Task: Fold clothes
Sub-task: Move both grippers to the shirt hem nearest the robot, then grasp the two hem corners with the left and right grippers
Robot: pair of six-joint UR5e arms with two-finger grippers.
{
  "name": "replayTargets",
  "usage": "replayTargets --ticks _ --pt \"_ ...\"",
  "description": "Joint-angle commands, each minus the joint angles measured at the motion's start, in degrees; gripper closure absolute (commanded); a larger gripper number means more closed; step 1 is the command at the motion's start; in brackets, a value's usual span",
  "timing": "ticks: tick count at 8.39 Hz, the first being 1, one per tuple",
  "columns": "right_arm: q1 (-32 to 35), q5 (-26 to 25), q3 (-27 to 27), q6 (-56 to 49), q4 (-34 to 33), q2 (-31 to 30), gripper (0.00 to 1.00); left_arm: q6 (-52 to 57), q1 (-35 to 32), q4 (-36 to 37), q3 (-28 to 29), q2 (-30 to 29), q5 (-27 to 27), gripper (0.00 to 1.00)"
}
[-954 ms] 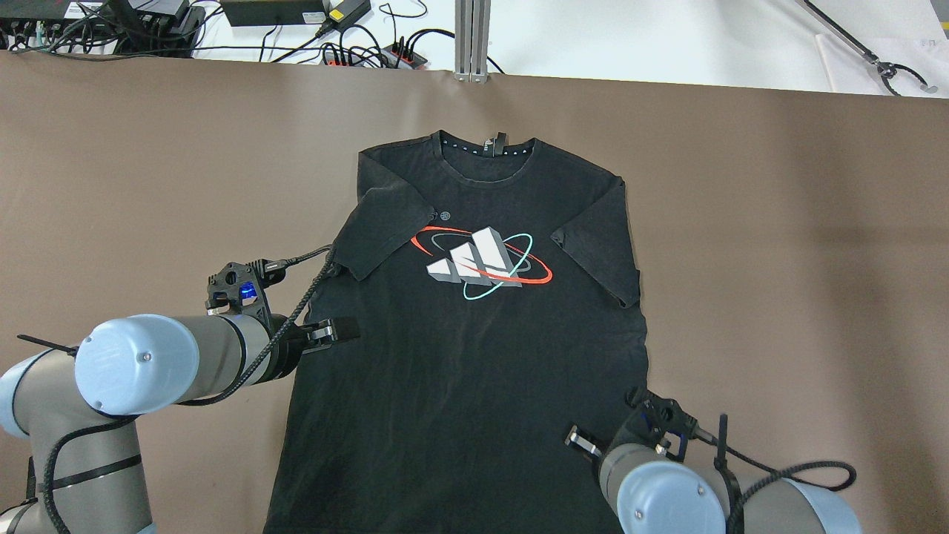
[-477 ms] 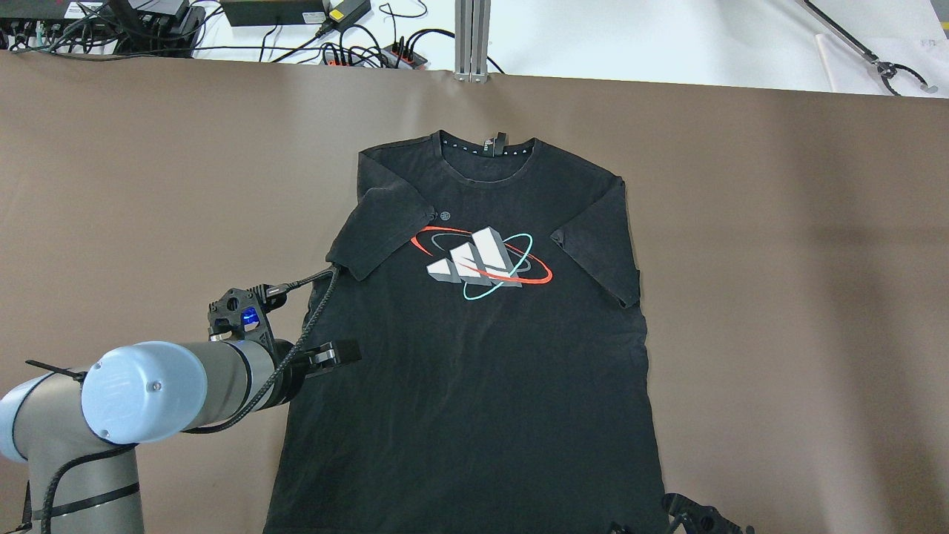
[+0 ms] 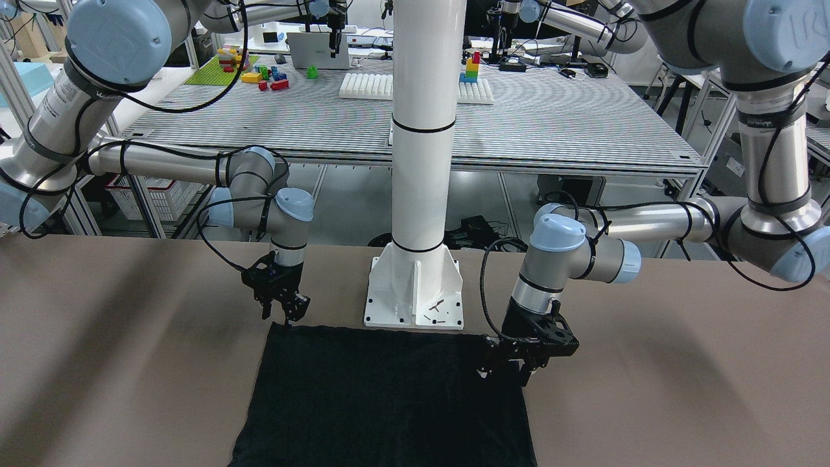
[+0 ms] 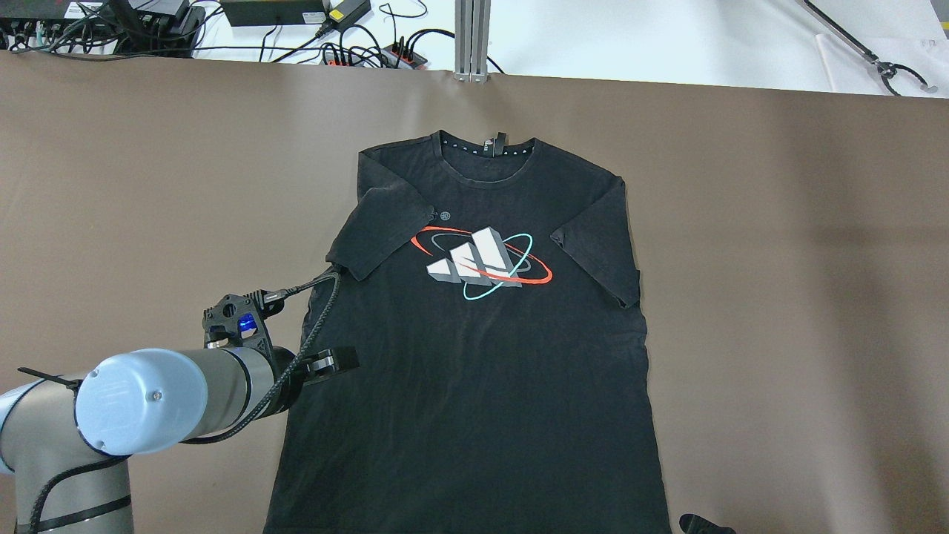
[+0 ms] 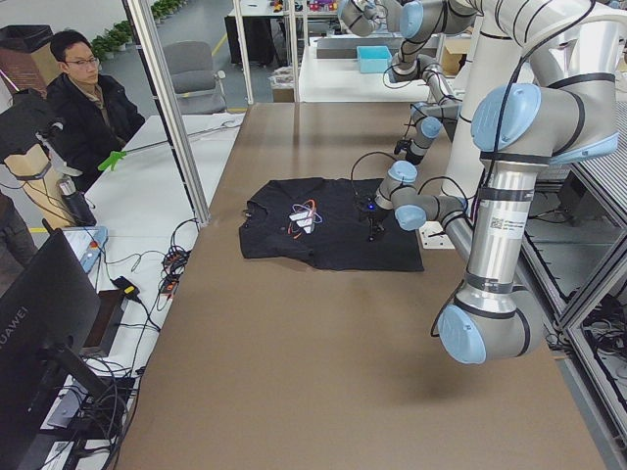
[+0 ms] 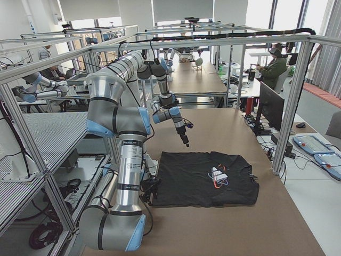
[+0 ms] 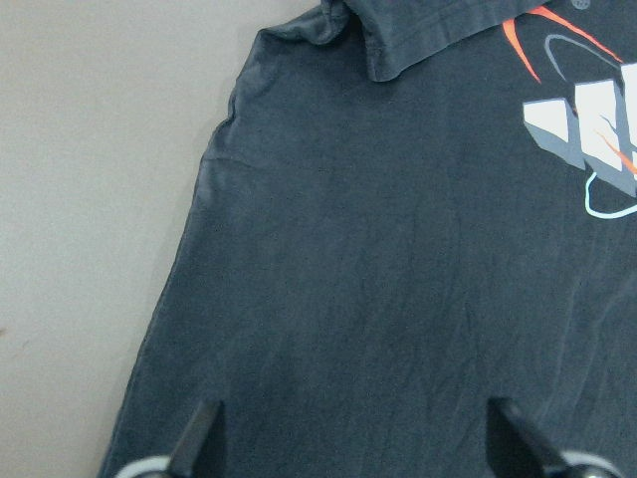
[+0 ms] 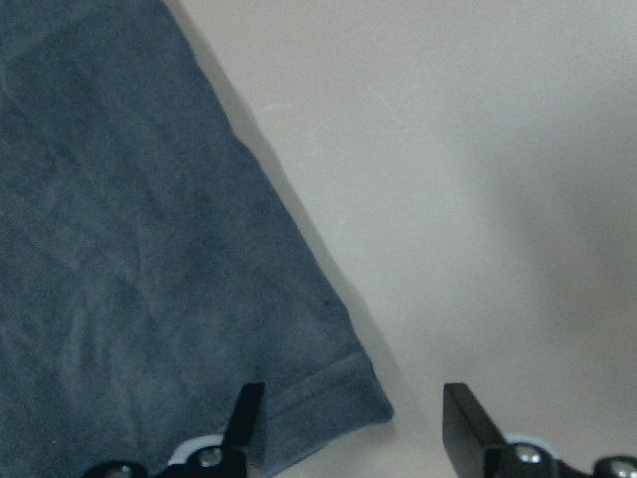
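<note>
A black T-shirt (image 4: 474, 371) with a white, red and teal chest print (image 4: 482, 263) lies flat and face up on the brown table, collar at the far side. It also shows in the front view (image 3: 389, 395). My left gripper (image 4: 330, 363) is open and empty, well above the shirt's left side edge; the left wrist view shows its fingers apart over the fabric (image 7: 398, 279). My right gripper (image 3: 285, 316) is open and empty over the shirt's near right hem corner (image 8: 338, 398). In the overhead view only a sliver of the right wrist (image 4: 700, 525) shows at the bottom edge.
The white post's base plate (image 3: 415, 292) stands just behind the shirt's hem on the robot's side. Cables and power strips (image 4: 334, 44) and an aluminium post (image 4: 471, 41) lie beyond the far table edge. An operator (image 5: 83, 98) sits off the table's far side.
My right arm has pulled back toward the robot and almost left the overhead view. My left gripper has slid back along the shirt's left edge toward the hem. The shirt has not moved.
</note>
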Motion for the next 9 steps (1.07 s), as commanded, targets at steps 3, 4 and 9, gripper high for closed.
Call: replayTargets --ticks 3,4,9 --pt "-0.3 -0.1 -0.9 0.2 0.1 -0.1 0.56 0.0 -0.1 0.4 -0.1 0.3 0.1 0.08" --pt "-0.2 -0.1 -0.3 0.2 0.1 -0.2 0.88 0.0 -0.1 0.5 -0.1 0.3 0.1 0.09" --pt "0.0 0.4 3.3 -0.8 0.0 -0.5 1.00 -0.8 -0.2 0.5 -0.8 1.1 0.0 0.09"
